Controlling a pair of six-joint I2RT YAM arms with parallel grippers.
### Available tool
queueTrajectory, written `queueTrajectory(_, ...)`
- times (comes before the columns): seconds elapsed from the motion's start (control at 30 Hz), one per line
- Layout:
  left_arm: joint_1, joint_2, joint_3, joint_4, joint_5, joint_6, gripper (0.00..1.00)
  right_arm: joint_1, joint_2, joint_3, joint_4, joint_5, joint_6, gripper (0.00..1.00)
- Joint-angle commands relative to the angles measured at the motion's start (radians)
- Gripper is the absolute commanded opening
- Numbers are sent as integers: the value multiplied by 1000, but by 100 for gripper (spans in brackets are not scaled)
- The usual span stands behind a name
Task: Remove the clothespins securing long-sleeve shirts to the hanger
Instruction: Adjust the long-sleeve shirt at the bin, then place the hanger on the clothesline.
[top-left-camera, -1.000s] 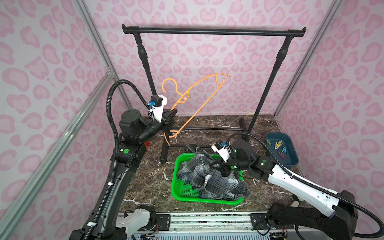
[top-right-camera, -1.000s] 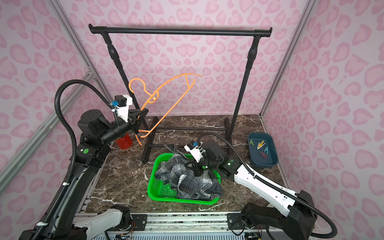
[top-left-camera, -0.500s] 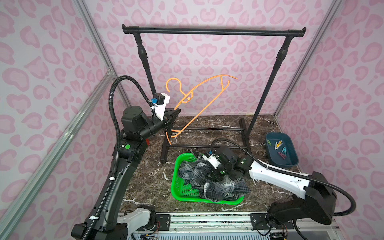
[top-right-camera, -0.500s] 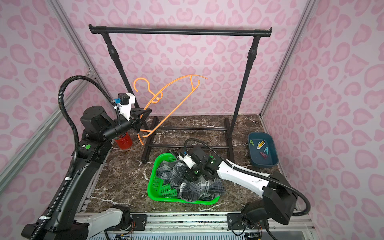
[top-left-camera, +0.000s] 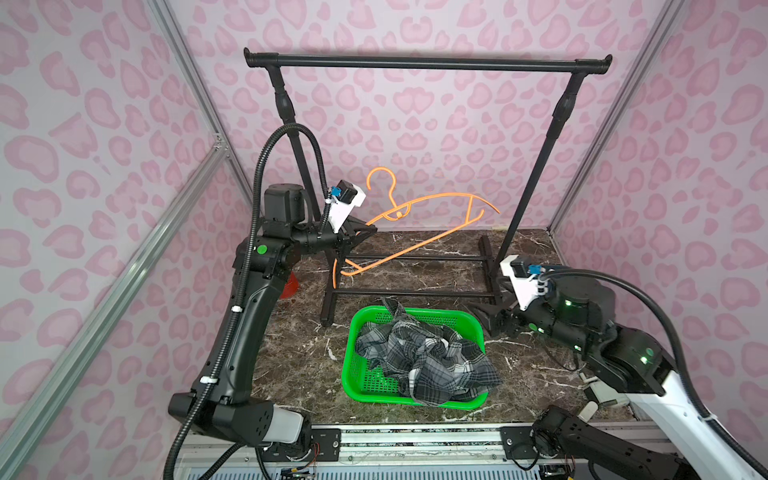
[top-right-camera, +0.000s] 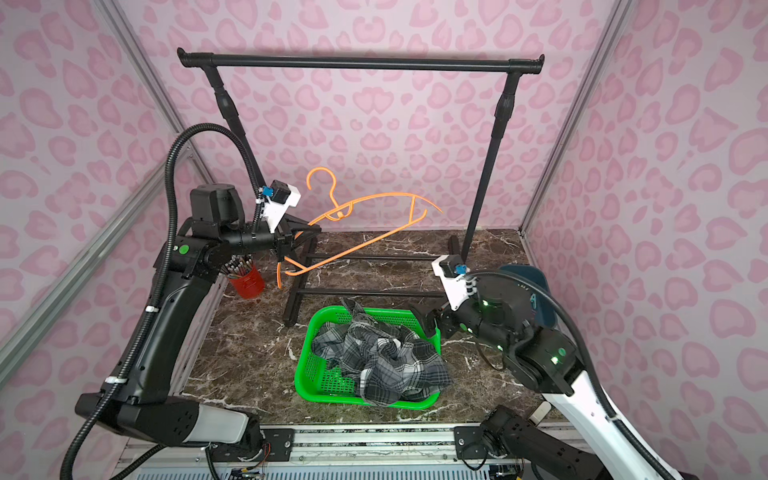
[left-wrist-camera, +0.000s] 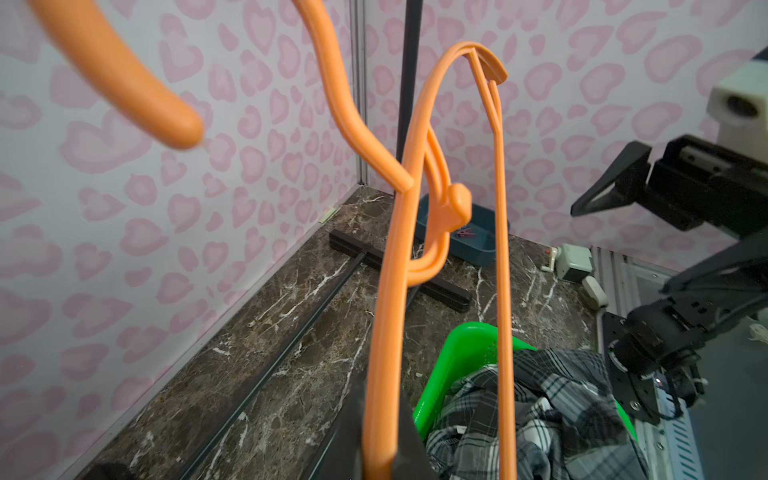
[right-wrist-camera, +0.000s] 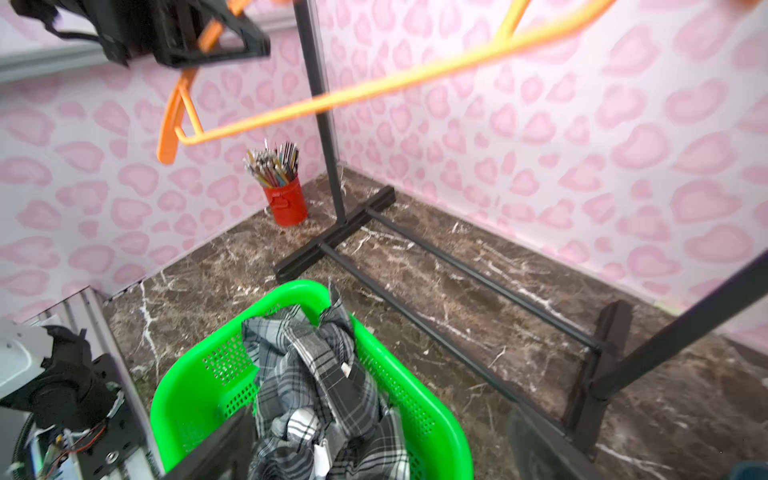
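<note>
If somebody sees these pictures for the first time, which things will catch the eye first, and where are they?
The bare orange hanger is held in the air by the shut left end effector, below the top bar of the black garment rack. Lower, the plaid shirt lies crumpled in a vivid green basket, with the open right end effector beside its rim.

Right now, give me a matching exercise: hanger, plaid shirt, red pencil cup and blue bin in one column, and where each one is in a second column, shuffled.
Things:
1. hanger
2. plaid shirt
3. red pencil cup
4. blue bin

Places:
A. crumpled in the green basket
B. standing beside the left arm
C. clamped in the left gripper, up in the air
D. at the back, on the right arm's side

Pairs: 1-C, 2-A, 3-B, 4-D
</note>
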Motion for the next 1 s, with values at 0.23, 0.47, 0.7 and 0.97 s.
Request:
queueTrajectory(0.23,-1,59,58,-324,4,225,3,-26,42,173,-12,105,-150,91)
queueTrajectory(0.47,-8,-39,-108,-189,-22,225,4,-257,230,351,2,-207,-187,88)
queueTrajectory(0.7,-11,-139,-232,3,-6,169,3,-430,413,508,-82,-619,-214,85)
queueTrajectory(0.97,-12,-160,-293,69,-16,172,4,-440,497,523,-141,-816,-267,86)
